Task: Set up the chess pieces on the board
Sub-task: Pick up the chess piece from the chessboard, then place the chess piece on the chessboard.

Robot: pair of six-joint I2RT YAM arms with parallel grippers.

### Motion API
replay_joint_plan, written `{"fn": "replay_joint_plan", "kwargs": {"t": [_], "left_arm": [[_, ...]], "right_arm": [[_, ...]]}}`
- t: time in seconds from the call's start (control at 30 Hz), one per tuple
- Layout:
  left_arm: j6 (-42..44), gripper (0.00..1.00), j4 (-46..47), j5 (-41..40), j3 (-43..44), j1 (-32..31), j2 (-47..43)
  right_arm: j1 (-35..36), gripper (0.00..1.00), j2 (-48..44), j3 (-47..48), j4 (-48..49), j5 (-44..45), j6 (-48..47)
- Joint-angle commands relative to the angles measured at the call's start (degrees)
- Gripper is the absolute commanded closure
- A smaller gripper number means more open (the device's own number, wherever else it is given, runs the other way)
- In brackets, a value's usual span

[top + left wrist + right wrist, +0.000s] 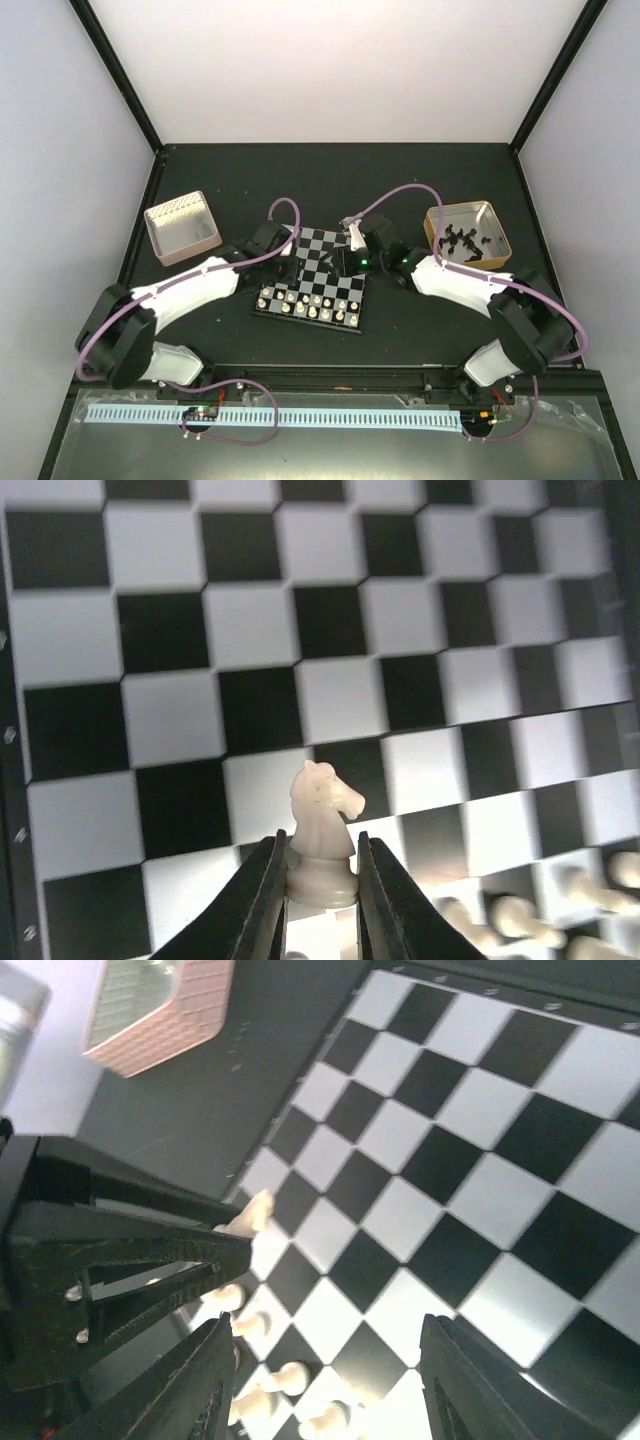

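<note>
Between the jaws of the left gripper (322, 885) is a cream-white knight (322, 825), pinched at its base and tipped over, so its long axis slants along the fingers with the head out past the tips. The wrist view does not show whether the base touches a square or hangs just above one. From the right wrist the same piece shows close to the board's left edge, over the squares just beyond the other white pieces (315, 303). These stand along the two rows nearest the arm bases. The coming move turns on that relation. The knight's place is probably in the near rows, so the square it needs lies back toward the bases and a little inward from where the left gripper holds it. A short move, with the piece turned upright, should bring it there. The left arm already has the piece and sits on the side where it belongs. The right gripper (322, 1335) hovers over the board's right half with its jaws apart and nothing between them.
</note>
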Motion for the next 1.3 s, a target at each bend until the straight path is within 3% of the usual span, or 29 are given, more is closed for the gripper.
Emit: {"fn": "replay_joint_plan", "kwargs": {"t": [0.0,0.3,0.83,1.1,1.27], "left_arm": [[2.9,0.93,8.9,9.0,-2.3,0.2,-6.3],[4.0,0.93,21.0,15.9,-10.8,0.0,-18.1],[4.2,0.93,26.9,17.9,-15.9,-0.1,-27.5],[3.9,0.93,27.5,16.5,-16.5,-0.1,-28.6],[3.9,0.93,27.4,15.6,-16.7,0.0,-29.0]], "right_arm": [[-0.2,0.48,-2.6,1.8,3.1,-10.4,-1.7],[-0.5,0.46,-6.4,2.3,6.6,-19.3,3.0],[-0.6,0.71,-1.2,8.1,2.7,-21.9,8.4],[-0.5,0.74,0.8,8.4,0.0,-22.1,9.3],[-0.4,0.91,1.3,8.3,1.0,-24.1,10.1]]}}
